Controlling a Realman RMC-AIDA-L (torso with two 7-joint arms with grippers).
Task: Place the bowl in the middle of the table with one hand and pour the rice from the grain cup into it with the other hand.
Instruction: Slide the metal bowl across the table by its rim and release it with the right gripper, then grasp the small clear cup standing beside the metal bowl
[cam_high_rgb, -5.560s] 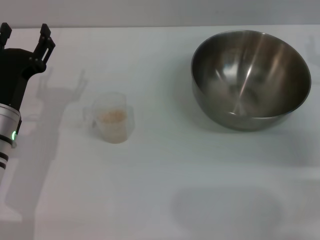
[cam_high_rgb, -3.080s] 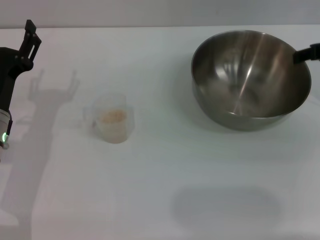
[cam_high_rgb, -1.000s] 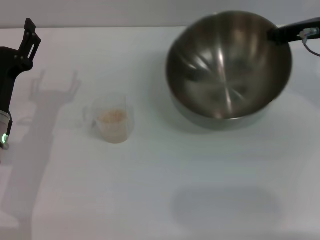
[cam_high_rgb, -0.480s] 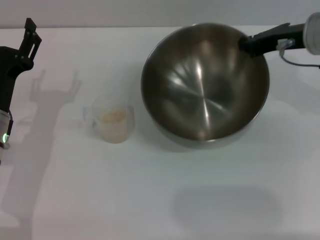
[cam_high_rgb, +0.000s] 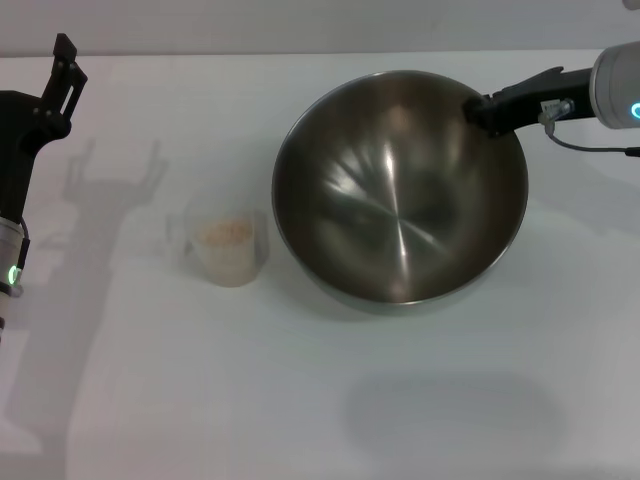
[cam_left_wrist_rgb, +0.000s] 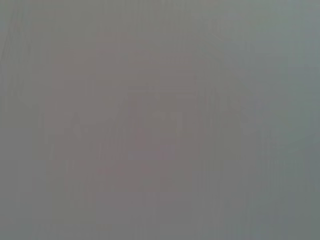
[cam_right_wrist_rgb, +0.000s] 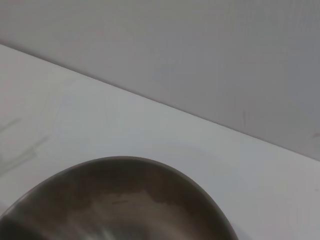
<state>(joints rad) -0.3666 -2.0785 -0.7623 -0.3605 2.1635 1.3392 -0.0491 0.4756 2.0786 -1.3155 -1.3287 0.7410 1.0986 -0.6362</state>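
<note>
The right end effector (cam_high_rgb: 482, 110) is clamped on the rim of the bowl (cam_high_rgb: 400, 190). The grain cup (cam_high_rgb: 228, 246) stands well apart from it, beyond the bowl. The left end effector (cam_high_rgb: 62, 72) is parked at the counter (cam_high_rgb: 300, 400) edge; it is open.

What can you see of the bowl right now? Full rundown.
The bowl is a large, round, deep vessel that looks like stainless steel, with a shiny, streaky inside and nothing in it. It sits near the middle of the table, tipped toward the camera. The right gripper is at its far right rim and seems to grip it. The grain cup stands just to its left, apart from it. The right wrist view shows only part of the rim.
</note>
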